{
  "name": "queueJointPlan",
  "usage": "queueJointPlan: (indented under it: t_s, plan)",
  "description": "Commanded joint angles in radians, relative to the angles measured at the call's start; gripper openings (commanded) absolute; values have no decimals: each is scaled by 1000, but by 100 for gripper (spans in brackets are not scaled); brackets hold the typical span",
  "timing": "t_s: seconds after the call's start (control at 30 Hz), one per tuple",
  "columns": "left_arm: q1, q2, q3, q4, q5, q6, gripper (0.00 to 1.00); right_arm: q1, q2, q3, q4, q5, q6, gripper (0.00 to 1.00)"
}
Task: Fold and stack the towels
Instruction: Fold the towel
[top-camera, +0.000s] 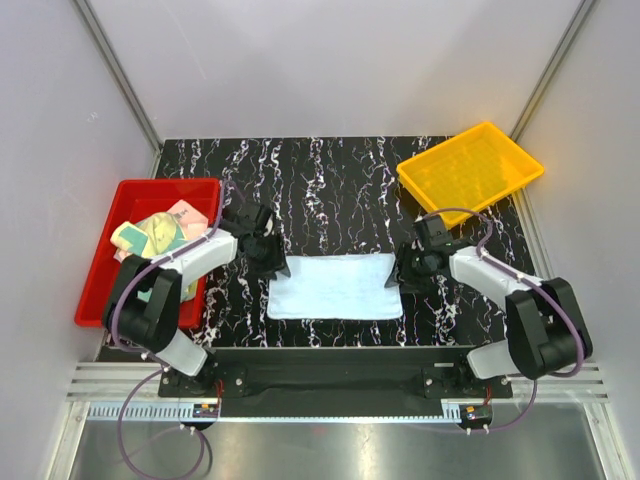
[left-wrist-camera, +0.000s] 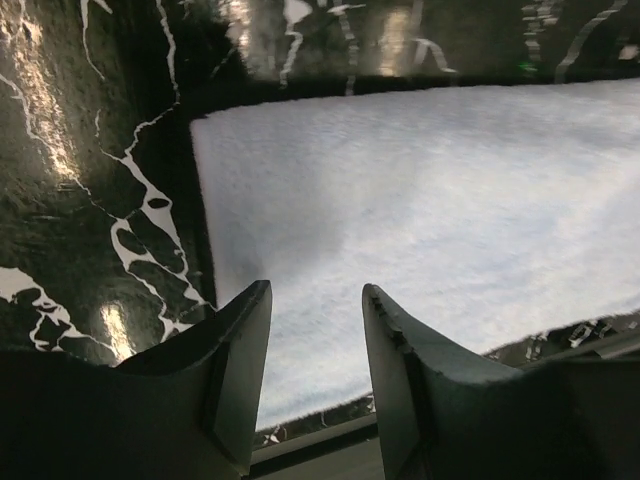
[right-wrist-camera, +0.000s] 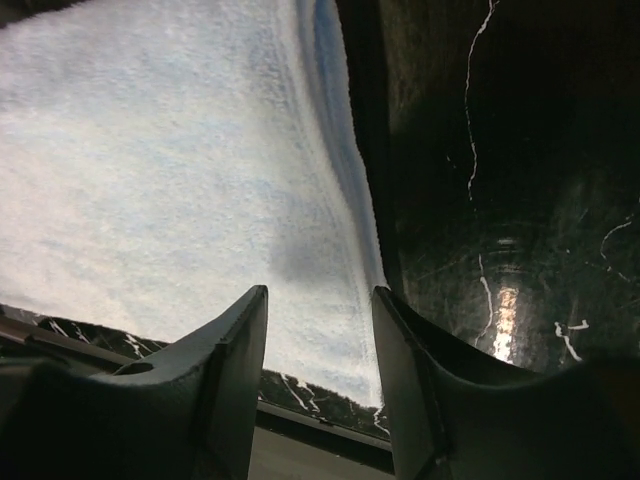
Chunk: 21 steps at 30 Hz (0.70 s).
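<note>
A light blue towel (top-camera: 335, 286) lies flat on the black marbled table, folded into a wide rectangle. My left gripper (top-camera: 268, 256) is open and empty just above its far left corner; the towel (left-wrist-camera: 430, 210) fills that wrist view past the open fingers (left-wrist-camera: 240, 360). My right gripper (top-camera: 403, 270) is open and empty at the towel's right edge; the towel (right-wrist-camera: 170, 170) lies under and ahead of its fingers (right-wrist-camera: 235, 370). Several other towels (top-camera: 158, 232), yellow-green and peach-pink, lie crumpled in the red tray (top-camera: 120, 290).
A yellow tray (top-camera: 470, 170) sits at the far right of the table, with nothing in it. The red tray stands at the left edge. Grey walls enclose the table on three sides. A metal rail runs along the near edge.
</note>
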Motion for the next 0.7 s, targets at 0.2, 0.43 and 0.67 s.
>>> queueJointPlan:
  t_s: [0.2,0.43,0.67]
  plan:
    - [65,74,-32,26,-54,-1,46,-42,48,57,75,-10,-166,64]
    - [69,46,-55,26,-41,-18,46,-42,164,79,162,-186,-194,66]
    - [69,10,-161,101,-54,-86,46,-28,187,39,142,-104,-174,58]
